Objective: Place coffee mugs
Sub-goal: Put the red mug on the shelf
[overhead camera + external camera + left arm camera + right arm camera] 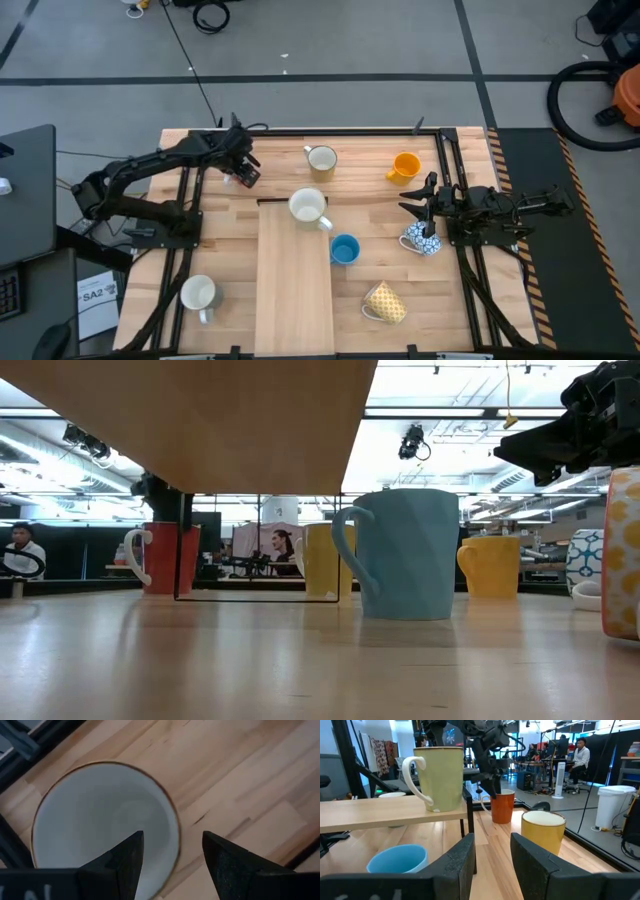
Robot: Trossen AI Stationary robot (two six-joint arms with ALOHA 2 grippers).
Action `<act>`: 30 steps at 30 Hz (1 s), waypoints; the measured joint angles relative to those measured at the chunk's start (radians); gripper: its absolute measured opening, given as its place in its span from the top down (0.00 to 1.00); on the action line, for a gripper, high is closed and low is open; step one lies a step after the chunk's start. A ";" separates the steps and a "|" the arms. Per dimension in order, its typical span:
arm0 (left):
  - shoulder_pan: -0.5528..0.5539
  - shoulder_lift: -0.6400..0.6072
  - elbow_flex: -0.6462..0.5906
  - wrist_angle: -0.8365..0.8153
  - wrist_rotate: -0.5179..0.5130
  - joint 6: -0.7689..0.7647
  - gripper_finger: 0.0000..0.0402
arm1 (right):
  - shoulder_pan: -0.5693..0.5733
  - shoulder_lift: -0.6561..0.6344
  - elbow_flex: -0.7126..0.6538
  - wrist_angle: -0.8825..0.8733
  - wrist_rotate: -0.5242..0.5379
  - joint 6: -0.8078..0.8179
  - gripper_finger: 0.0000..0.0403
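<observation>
My left gripper (pixel 245 172) hangs open at the table's far left, pointing steeply down over an orange-red mug with a white inside (pixel 100 820) and a white handle (pixel 502 807). In the left wrist view my left gripper (pixel 172 840) straddles the rim, one finger over the hollow, one outside; no touch shows. The mug stands upright on the table (pixel 165 557). My right gripper (pixel 418 204) waits open and level at the right, beside a blue-and-white patterned mug (pixel 422 240). A cream mug (pixel 308 207) stands on the raised wooden board (pixel 295 290).
Other mugs stand about the table: a cream one (pixel 320 158) and a yellow-orange one (pixel 405 166) at the far side, a blue one (pixel 344 249) in the middle, a white one (pixel 198 293) near left. A yellow patterned one (pixel 385 302) lies tipped over.
</observation>
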 joint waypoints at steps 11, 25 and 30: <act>0.000 0.000 -0.070 0.043 -0.022 0.005 0.48 | 0.000 0.000 0.000 0.000 0.000 0.000 0.67; 0.000 0.000 -0.077 0.049 -0.030 0.008 0.71 | 0.000 0.000 0.000 0.000 0.000 0.000 0.67; 0.000 0.000 -0.077 0.049 -0.030 0.008 0.82 | 0.000 0.000 0.000 0.000 0.000 0.000 0.67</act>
